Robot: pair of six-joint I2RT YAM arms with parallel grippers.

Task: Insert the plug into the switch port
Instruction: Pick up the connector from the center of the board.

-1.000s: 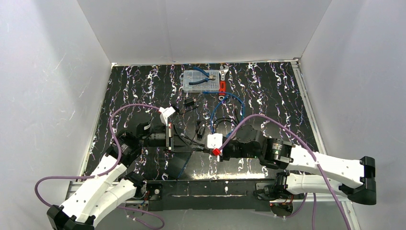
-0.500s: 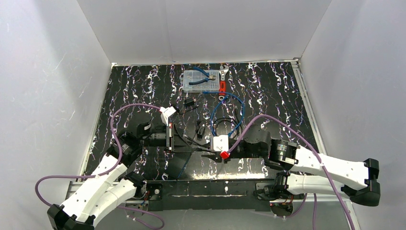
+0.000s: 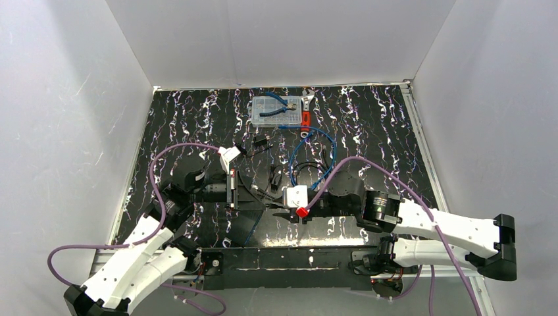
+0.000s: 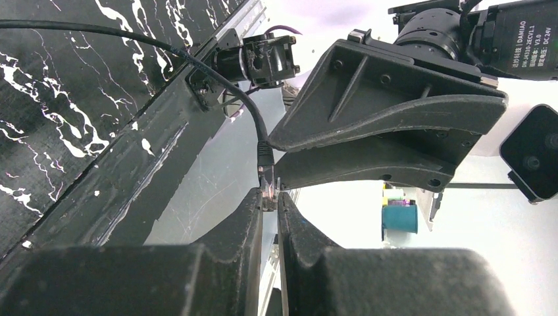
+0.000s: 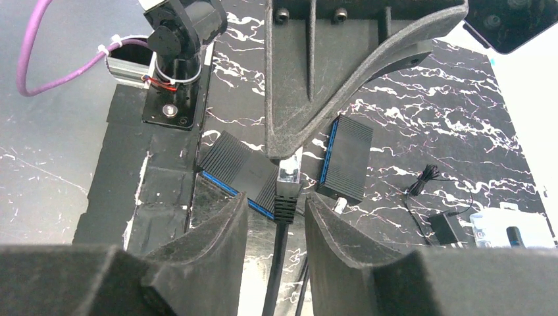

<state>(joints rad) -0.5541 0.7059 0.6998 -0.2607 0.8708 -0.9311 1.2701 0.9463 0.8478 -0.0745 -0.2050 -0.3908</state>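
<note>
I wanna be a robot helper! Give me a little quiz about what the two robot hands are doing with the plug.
1. Fill in the gap: the right gripper has its jaws ____ on either side of the plug.
2. Pick one: what pinches the plug? A) the left gripper B) the right gripper C) nothing, it lies on the table.
3. True or false: the plug is outside the flat black box.
Key: 1 open; 2 A; 3 true.
</note>
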